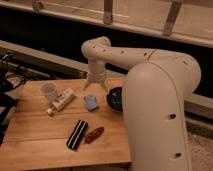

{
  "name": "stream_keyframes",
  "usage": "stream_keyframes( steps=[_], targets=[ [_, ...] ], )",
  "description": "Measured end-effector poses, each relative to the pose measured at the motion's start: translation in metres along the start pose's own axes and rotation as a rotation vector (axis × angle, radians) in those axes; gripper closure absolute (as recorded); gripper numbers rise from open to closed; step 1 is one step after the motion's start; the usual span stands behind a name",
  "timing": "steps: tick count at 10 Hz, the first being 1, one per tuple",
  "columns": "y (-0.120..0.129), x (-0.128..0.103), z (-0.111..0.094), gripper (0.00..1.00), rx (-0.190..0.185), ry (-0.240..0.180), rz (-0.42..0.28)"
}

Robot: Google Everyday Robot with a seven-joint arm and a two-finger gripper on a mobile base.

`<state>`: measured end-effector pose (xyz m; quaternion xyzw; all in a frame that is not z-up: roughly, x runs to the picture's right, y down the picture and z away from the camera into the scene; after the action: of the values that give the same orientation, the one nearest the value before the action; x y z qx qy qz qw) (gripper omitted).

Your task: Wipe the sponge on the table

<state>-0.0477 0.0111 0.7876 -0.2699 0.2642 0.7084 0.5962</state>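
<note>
The light-blue sponge [91,102] lies flat on the wooden table [40,145], a little behind its middle. My gripper [95,88] hangs from the white arm well above the sponge's far end, pointing down. Its fingers are open, with nothing between them, and they stand clear of the sponge.
A black dish [115,99] sits right of the sponge, partly hidden by the arm's big white body. A clear cup [48,91] and a lying white bottle [61,100] are to the left. A black-and-white striped bar [77,134] and a brown object [94,134] lie nearer the front.
</note>
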Motion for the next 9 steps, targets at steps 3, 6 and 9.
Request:
stream_keyframes(
  steps=[3, 6, 9],
  targets=[
    [0.008, -0.006, 0.004, 0.20, -0.018, -0.077, 0.001],
    [0.021, -0.009, 0.006, 0.20, -0.025, -0.134, -0.058],
    [0.042, -0.031, 0.000, 0.20, -0.051, -0.177, -0.112]
  ],
)
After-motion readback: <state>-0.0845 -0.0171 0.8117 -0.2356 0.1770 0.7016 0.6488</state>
